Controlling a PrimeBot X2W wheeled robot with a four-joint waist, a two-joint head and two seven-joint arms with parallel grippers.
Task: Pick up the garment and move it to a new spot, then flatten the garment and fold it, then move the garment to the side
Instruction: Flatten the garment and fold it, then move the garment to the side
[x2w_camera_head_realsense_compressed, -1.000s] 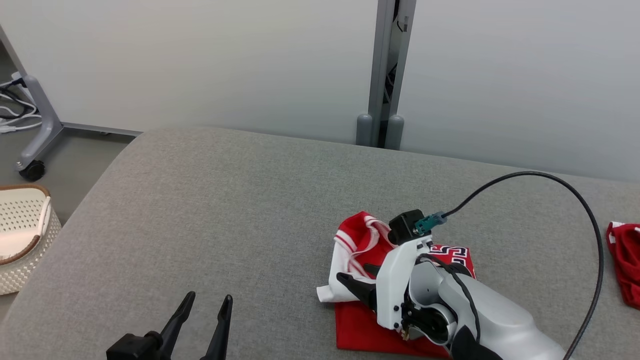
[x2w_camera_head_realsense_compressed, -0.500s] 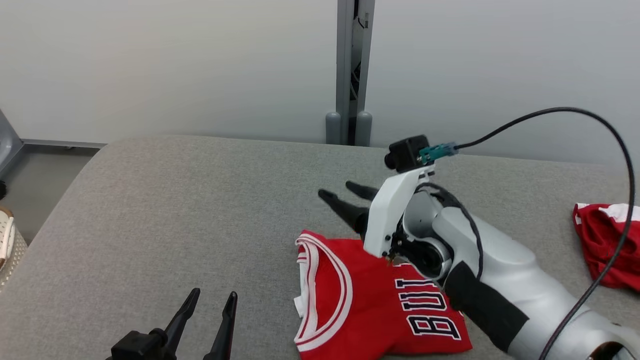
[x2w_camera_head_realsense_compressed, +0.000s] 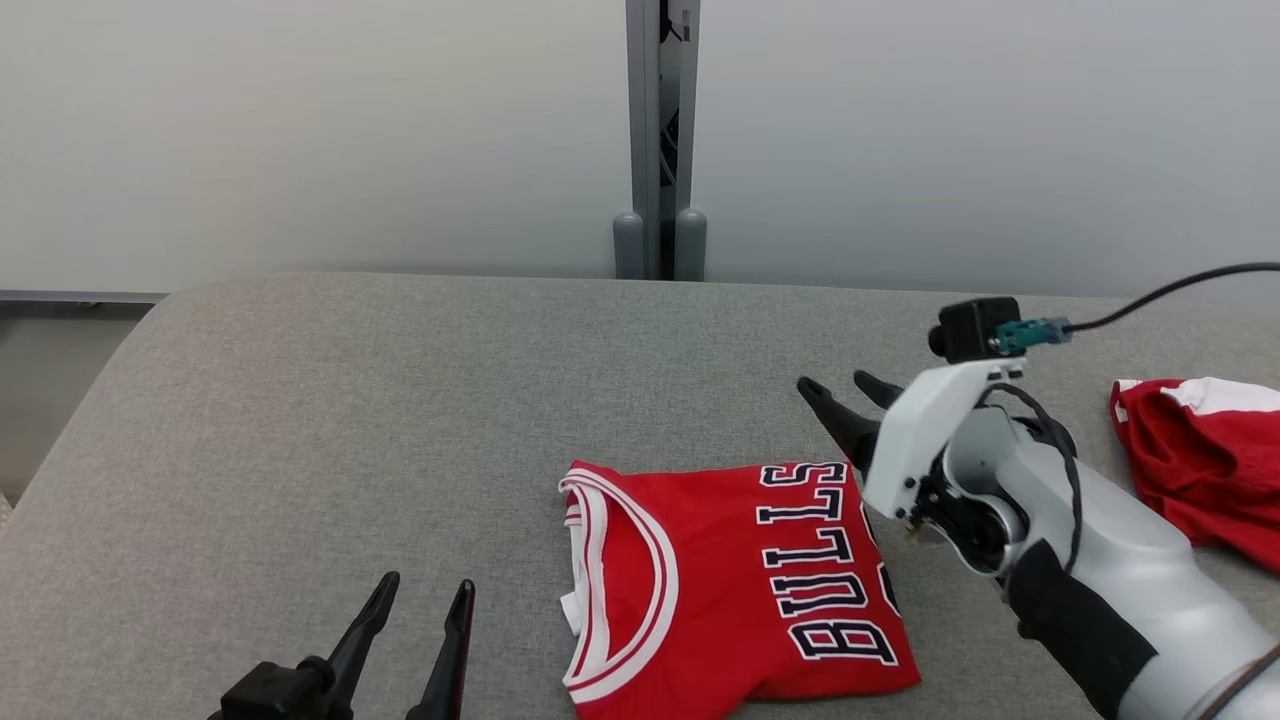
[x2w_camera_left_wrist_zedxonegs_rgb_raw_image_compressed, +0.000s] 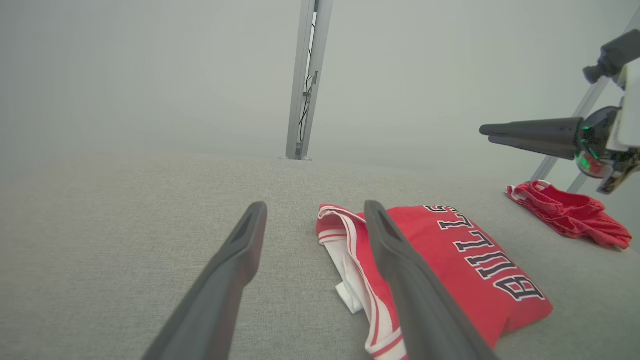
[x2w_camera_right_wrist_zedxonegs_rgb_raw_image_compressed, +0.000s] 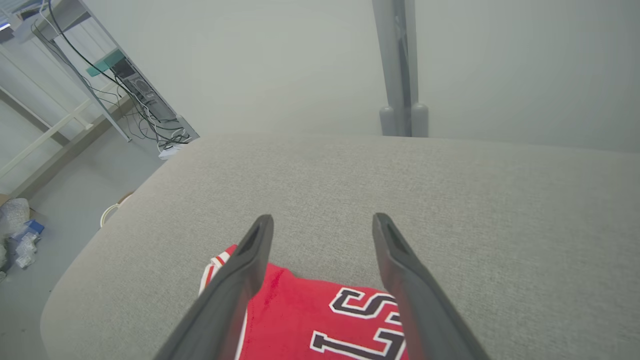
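Observation:
The garment (x2w_camera_head_realsense_compressed: 720, 580) is a red jersey with white trim and dark lettering, lying folded flat on the grey table (x2w_camera_head_realsense_compressed: 350, 400). It also appears in the left wrist view (x2w_camera_left_wrist_zedxonegs_rgb_raw_image_compressed: 450, 260) and the right wrist view (x2w_camera_right_wrist_zedxonegs_rgb_raw_image_compressed: 320, 315). My right gripper (x2w_camera_head_realsense_compressed: 835, 383) hangs open just beyond the jersey's far right corner, touching nothing; its own camera shows its open fingers (x2w_camera_right_wrist_zedxonegs_rgb_raw_image_compressed: 322, 217) above the lettered edge. My left gripper (x2w_camera_head_realsense_compressed: 428, 582) stands open near the front edge, left of the jersey's neckline, empty (x2w_camera_left_wrist_zedxonegs_rgb_raw_image_compressed: 316, 205).
A second red garment (x2w_camera_head_realsense_compressed: 1200, 450) lies crumpled at the table's right side (x2w_camera_left_wrist_zedxonegs_rgb_raw_image_compressed: 570, 215). A grey post (x2w_camera_head_realsense_compressed: 660, 140) rises behind the table against the pale wall. A black cable (x2w_camera_head_realsense_compressed: 1180, 290) trails from the right wrist. Bare table surface stretches left and behind the jersey.
The head camera has swung. My right gripper has lifted off the jersey and drawn back to the right, empty. The jersey went from bunched to folded flat. The left gripper moved slightly to the right.

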